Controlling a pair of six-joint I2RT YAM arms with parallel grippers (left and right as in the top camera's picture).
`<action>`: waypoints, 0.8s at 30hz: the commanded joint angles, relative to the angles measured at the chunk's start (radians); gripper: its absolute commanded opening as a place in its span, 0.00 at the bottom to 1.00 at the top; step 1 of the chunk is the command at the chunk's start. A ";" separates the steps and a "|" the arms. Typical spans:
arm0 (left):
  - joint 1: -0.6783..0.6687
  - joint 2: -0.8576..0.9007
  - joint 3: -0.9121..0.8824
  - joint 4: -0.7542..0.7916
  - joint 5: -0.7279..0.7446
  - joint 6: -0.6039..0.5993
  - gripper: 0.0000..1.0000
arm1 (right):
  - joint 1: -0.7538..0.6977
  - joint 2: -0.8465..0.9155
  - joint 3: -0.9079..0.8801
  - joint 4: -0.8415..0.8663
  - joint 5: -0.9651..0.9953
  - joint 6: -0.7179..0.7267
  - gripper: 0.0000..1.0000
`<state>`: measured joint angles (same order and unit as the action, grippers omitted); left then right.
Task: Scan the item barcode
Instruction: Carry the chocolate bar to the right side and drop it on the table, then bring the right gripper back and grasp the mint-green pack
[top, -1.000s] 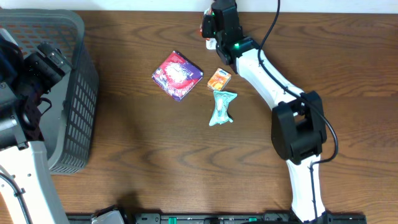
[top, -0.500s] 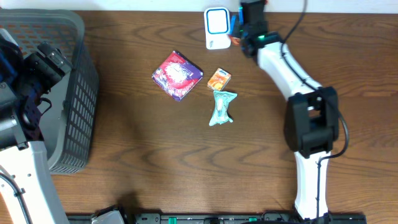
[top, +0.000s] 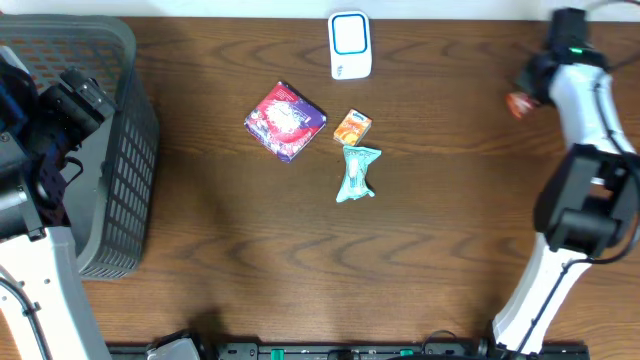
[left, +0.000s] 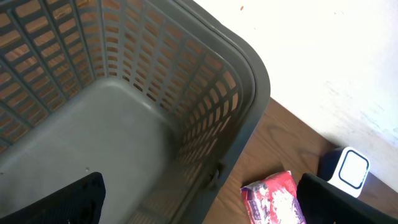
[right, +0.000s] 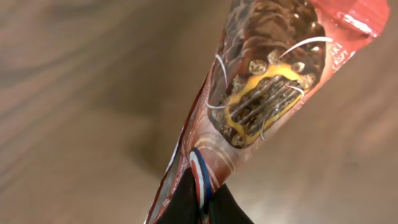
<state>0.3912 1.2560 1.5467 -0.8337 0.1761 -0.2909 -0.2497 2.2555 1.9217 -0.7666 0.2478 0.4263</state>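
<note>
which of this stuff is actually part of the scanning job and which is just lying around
Part of the job:
- scanner at the far edge of the table
- snack bar, pinched in the right gripper, off to the scanner's right

Just lying about:
- pink packet
- orange box
- teal packet
- basket at the left

The left arm (top: 40, 250) stands along the 9 o'clock edge with its gripper (left: 199, 190) spread wide and holding nothing, while the right arm (top: 590, 110) reaches from 5 o'clock up to 2 o'clock, its gripper (right: 200, 208) pinched tight on a wrapper (right: 261, 81).
</note>
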 joint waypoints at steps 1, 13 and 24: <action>0.003 0.005 0.006 0.000 -0.013 -0.002 0.98 | -0.082 -0.037 0.010 -0.042 0.016 0.003 0.01; 0.003 0.005 0.006 0.000 -0.013 -0.002 0.98 | -0.280 -0.037 0.008 -0.144 -0.273 -0.010 0.88; 0.003 0.005 0.006 0.000 -0.013 -0.002 0.98 | -0.156 -0.037 0.008 -0.215 -0.769 -0.024 0.80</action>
<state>0.3912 1.2560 1.5467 -0.8337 0.1757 -0.2909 -0.4896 2.2551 1.9217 -0.9371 -0.3183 0.4152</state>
